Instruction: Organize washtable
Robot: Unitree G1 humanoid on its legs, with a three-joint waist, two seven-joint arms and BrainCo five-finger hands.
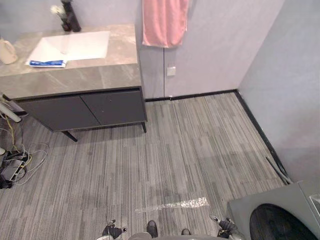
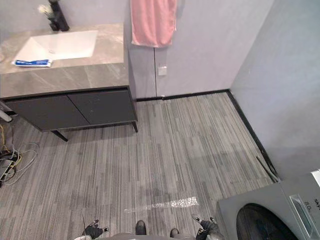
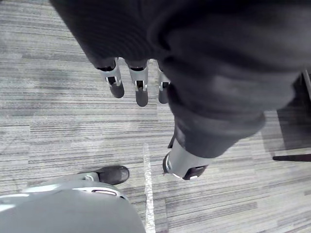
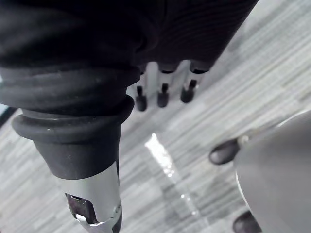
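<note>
The grey stone worktop [image 1: 100,75] is up in the far left corner, well apart from the robot. At its left end stands a cream jug [image 1: 6,51]. Next comes a blue and white pack [image 1: 47,63], long and flat, lying at the front corner of the white sink [image 1: 80,45]. Behind the sink, by the wall, stands a dark vase [image 1: 70,20] with white flowers [image 1: 56,9]. A pink towel [image 1: 164,22] hangs on the wall just to the right of the worktop.

Down near the robot, the left robot hand [image 3: 140,85] hangs over the striped floor [image 1: 190,150]. Its fingers are straight and loose, and it has nothing in it. The right robot hand [image 4: 163,94] hangs the same way, loose and with nothing in it. A grey washing machine [image 1: 280,215] sits in the near right corner.

I think the tidying has not begun, and the robot must walk up close first.

The pack looks light and a bit slippery. A pinch across its short middle, from both long sides, should lift it.

The jug looks smooth and round, and may be heavy if it is full. I cannot see a handle from here, so a grip round its body seems best.

The vase looks tall and thin and could tip or break. It should be held low down, not by the flowers.
</note>
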